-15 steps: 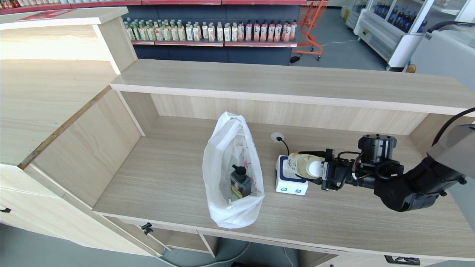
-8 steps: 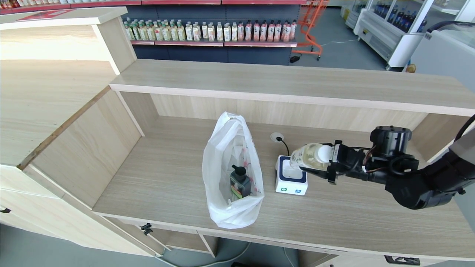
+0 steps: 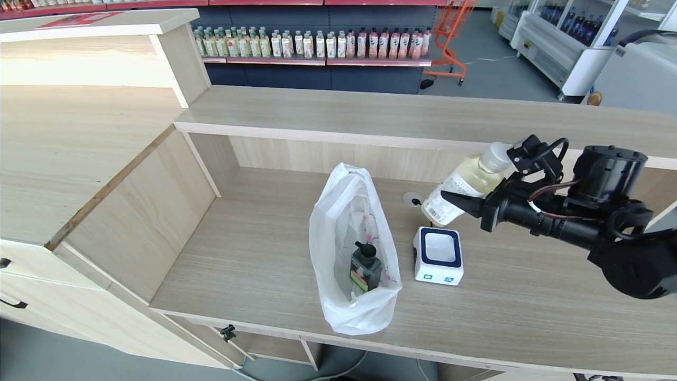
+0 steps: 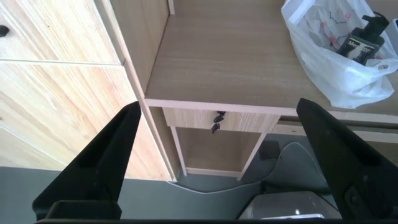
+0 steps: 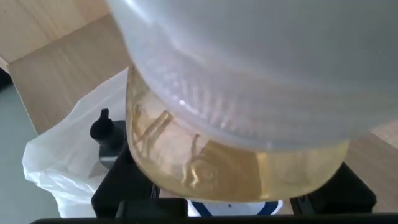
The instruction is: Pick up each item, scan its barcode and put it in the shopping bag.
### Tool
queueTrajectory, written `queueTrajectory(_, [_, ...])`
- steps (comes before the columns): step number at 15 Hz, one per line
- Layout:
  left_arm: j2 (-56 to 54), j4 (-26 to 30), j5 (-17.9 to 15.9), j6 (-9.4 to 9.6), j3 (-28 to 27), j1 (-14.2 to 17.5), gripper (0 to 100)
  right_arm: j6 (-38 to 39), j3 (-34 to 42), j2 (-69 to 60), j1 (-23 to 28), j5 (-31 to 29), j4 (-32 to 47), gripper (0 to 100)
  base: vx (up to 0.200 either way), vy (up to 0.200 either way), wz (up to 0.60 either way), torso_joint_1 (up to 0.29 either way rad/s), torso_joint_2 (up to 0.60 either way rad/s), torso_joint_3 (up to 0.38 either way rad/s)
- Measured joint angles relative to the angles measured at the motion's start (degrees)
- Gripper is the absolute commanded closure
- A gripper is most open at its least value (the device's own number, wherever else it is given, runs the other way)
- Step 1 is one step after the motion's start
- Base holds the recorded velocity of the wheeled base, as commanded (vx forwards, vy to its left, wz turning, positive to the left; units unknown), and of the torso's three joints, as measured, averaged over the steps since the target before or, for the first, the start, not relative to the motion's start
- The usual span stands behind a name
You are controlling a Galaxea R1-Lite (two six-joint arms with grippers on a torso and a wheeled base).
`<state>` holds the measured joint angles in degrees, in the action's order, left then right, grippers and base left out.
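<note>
The right arm's jaws were clamped on the pale drink bottle (image 3: 465,190), holding it tilted, base down, above and just behind the scanner (image 3: 438,255), the barcode near its base facing up, away from the window. The shopping bag (image 3: 349,233) stood open just beside the scanner on the surface (image 3: 529,307), a dark pump bottle (image 3: 365,267) already inside. The left arm's jaws hung wide apart and empty off the surface's front edge.

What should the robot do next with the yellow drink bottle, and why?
Probably swing the bottle across to the open shopping bag. The right gripper holds it raised above the scanner. A second ago it sat low over the scanner, so scanning looks done, and the bag stands just beside.
</note>
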<state>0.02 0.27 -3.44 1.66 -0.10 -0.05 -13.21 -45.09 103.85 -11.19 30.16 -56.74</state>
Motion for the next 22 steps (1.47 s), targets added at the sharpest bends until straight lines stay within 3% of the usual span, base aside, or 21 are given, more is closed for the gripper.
queueTrajectory(8, [0.0, 0.0, 0.0, 0.01, 0.0, 0.0, 0, 10.9, -5.9, 6.9, -7.2, -1.7, -1.4, 100, 0.000, 0.000, 0.00, 0.000, 0.00, 0.000])
queueTrajectory(13, [0.0, 0.0, 0.0, 0.01, 0.0, 0.0, 0, 11.0, -14.2, 18.7, -10.3, -1.6, -7.7, 100, 0.000, 0.000, 0.00, 0.000, 0.00, 0.000])
queueTrajectory(18, [0.0, 0.0, 0.0, 0.01, 0.0, 0.0, 0, 10.9, -26.8, 31.2, -11.0, -1.5, -8.3, 100, 0.000, 0.000, 0.00, 0.000, 0.00, 0.000])
queueTrajectory(22, [0.0, 0.0, 0.0, 0.00, 0.0, 0.0, 0, 8.5, -30.9, 37.6, -12.1, -1.5, -8.2, 100, 0.000, 0.000, 0.00, 0.000, 0.00, 0.000])
